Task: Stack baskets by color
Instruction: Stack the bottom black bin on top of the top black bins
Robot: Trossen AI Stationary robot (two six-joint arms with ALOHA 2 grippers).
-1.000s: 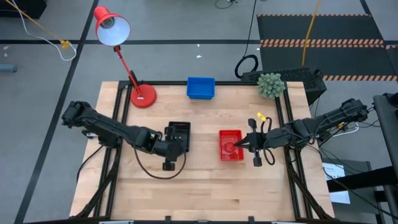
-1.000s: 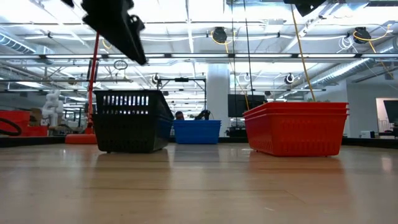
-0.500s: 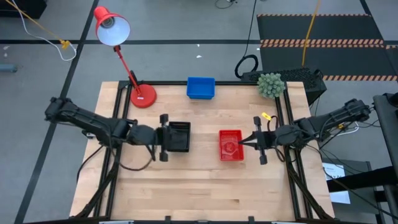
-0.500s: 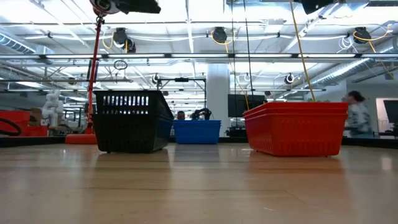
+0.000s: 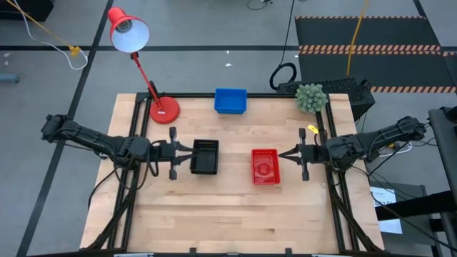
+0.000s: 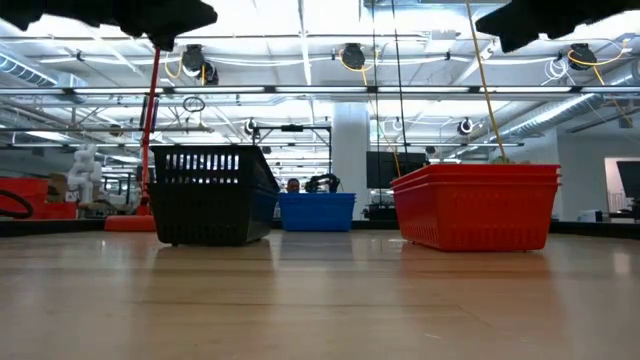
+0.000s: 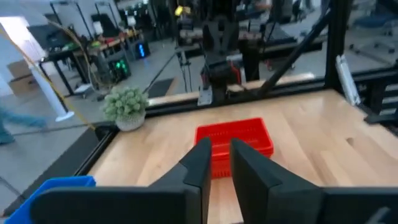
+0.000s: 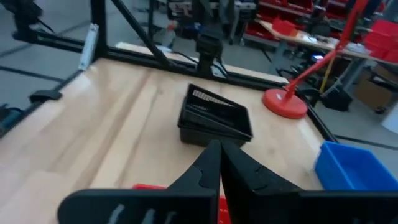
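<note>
A stack of black baskets (image 5: 205, 157) stands on the table left of centre, its top basket a little askew (image 8: 214, 115). A stack of red baskets (image 5: 265, 166) stands right of centre, three rims showing in the low view (image 6: 476, 205). A blue basket (image 5: 230, 101) stands at the far edge. My left gripper (image 5: 187, 155) hangs level just left of the black stack, with a narrow gap between its fingers (image 7: 217, 146) and nothing in it. My right gripper (image 5: 280, 155) hangs just right of the red stack, shut (image 8: 217, 146), holding nothing.
A red desk lamp stands with its round base (image 5: 164, 110) at the far left of the table. A small green plant (image 5: 310, 97) sits at the far right corner. Black frame rails (image 5: 327, 164) run along the table's sides. The near half of the tabletop (image 5: 228, 221) is bare wood.
My left gripper has drawn back from over the black stack toward the table's left edge, tipped up from pointing down to level, and narrowed its fingers. My right gripper has drawn back off the red stack toward the right edge, still shut. The baskets have stayed put.
</note>
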